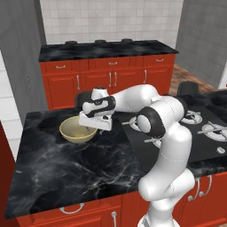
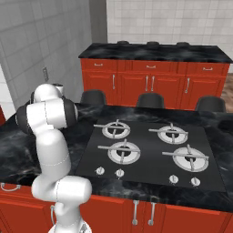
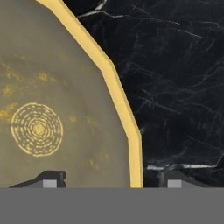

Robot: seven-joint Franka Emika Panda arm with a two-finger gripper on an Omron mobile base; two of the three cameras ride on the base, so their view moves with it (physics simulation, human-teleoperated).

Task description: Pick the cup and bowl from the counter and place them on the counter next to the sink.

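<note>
The beige-tan bowl [image 1: 76, 130] stands on the glossy black counter [image 1: 66, 168], left of the stove. My gripper [image 1: 95, 127] points down over the bowl's right rim. In the hand view the yellow rim [image 3: 127, 127] runs up between my two fingertips, one [image 3: 50, 179] over the bowl's [image 3: 48, 100] inside, the other [image 3: 175, 180] over bare counter [image 3: 175, 87]. The gripper [image 3: 112, 180] is open, straddling the rim with nothing clamped. The green cup and the sink are out of view.
A matte black four-burner stove [image 2: 150, 150] lies right of the bowl. Dark stools [image 2: 150, 100] stand behind the island. Red cabinets under a second black worktop [image 1: 106, 49] line the back wall. A grey wall [image 1: 17, 66] rises at the left.
</note>
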